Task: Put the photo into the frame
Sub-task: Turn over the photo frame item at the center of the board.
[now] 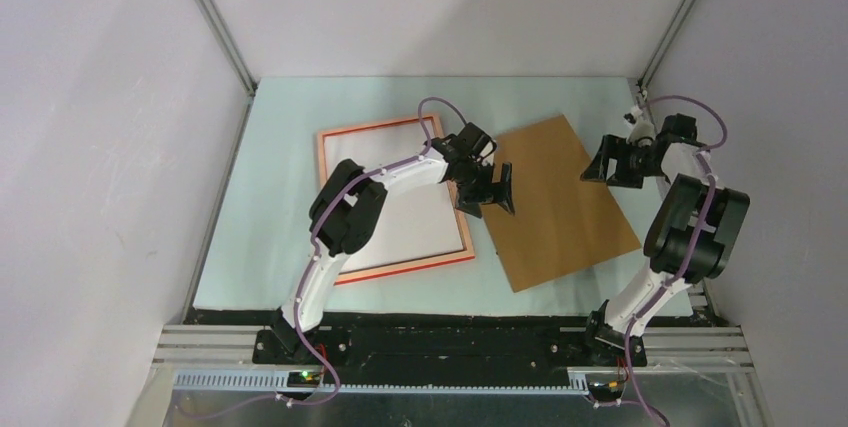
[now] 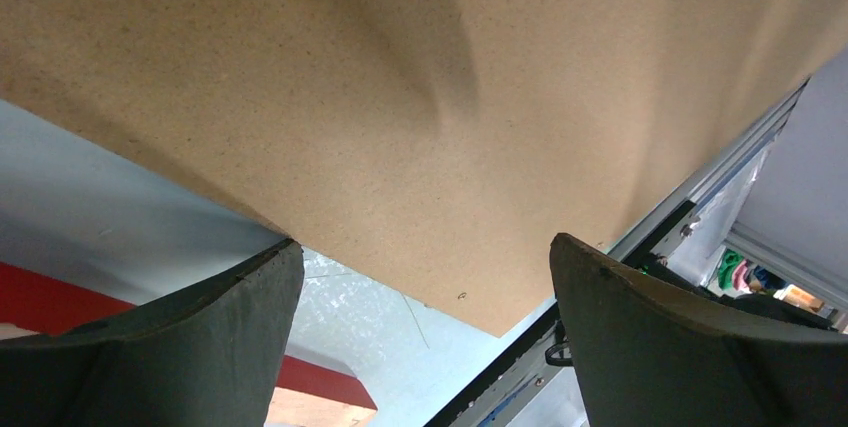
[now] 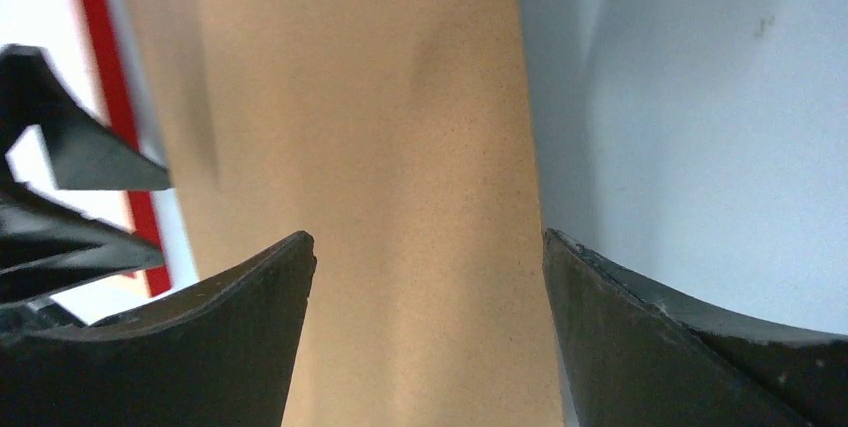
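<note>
— Hovering where?
— My left gripper, fingers wide apart, over the left edge of the brown board; right gripper, also spread, empty, at its far right. The frame lies flat, left.

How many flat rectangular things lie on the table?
2. The frame lies left of centre; the brown board lies right of it. A photo may be hidden.
</note>
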`<state>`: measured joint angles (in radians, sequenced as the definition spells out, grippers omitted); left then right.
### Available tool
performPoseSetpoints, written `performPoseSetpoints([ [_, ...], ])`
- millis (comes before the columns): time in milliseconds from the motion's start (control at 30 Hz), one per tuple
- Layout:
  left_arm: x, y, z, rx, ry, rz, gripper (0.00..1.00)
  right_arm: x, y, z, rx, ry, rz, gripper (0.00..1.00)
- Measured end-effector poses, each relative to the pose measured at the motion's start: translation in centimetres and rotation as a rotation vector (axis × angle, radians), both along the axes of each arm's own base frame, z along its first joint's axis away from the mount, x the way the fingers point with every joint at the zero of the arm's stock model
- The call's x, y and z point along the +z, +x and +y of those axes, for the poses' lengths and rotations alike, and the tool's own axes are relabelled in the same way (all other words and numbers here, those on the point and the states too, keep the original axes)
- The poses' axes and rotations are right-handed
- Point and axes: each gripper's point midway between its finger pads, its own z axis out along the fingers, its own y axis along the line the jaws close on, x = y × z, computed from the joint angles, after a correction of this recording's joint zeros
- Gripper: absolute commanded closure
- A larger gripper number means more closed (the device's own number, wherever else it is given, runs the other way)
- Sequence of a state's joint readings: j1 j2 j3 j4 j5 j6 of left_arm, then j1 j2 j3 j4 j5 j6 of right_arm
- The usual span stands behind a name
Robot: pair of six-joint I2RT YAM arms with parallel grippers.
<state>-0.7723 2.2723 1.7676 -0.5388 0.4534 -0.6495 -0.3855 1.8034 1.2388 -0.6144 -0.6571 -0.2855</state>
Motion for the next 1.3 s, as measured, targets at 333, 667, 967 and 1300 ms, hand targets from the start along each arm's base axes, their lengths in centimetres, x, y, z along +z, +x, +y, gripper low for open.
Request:
performPoseSetpoints([
  [333, 0.2, -0.1, 0.7, -0.043, -0.021, 0.011, 0.00, 12.6, -1.3, 4.4, 0.112, 0.109, -0.258, 0.15],
  [667, 0.6, 0.5, 2.2, -0.098, -0.065, -0.001, 0.00, 20.2, -5.8, 11.6, 0.305, 0.203, -0.399, 0.15],
  [967, 1.6, 0.6, 3.9, -0.131, -0.097, -0.015, 0.00, 23.6, -8.6, 17.4, 0.497, 0.228, -0.493, 0.14],
  [1300, 2.7, 3.3, 6.8, -0.058, -0.132, -0.077, 0.00, 24.6, -12.7, 22.3, 0.659, 0.325, -0.387, 0.14],
])
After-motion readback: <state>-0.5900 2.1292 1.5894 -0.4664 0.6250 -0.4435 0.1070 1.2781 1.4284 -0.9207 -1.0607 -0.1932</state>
